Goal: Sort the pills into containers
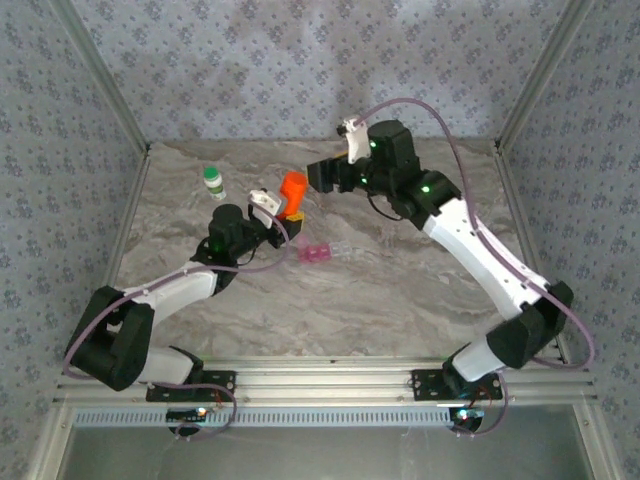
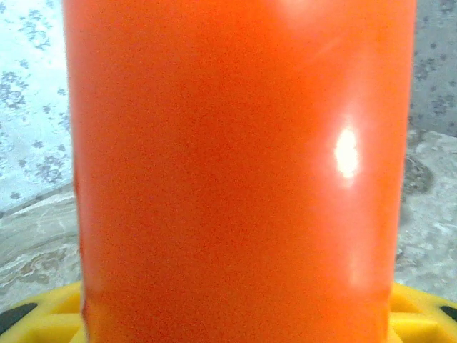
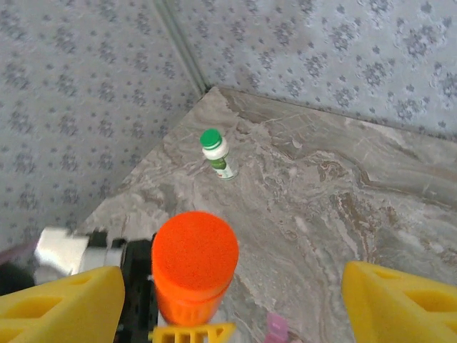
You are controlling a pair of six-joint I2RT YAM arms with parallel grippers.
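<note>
Over the back half of the marbled table, the left gripper has an orange pill bottle clamped low on its body, jaws about half closed around it, bottle standing upright. From the left wrist, its wall crowds right up between the yellow pads. And the right gripper hangs just above and behind it, jaws wide apart, nothing in them.

Now the key line-up: seen from the right wrist, the bottle's cap sits low between the two yellow fingers. It's off centre, though, close to the finger on the left of that view and well apart from the other. My read: the right arm is the one for the cap, and it needs to slide across to centre before it closes.

Down on the table lies the pill box, just on the near side of the held bottle. Its long axis runs left to right, pink section at its left end, nearer the left gripper. A green-capped bottle stands well off to the left.
</note>
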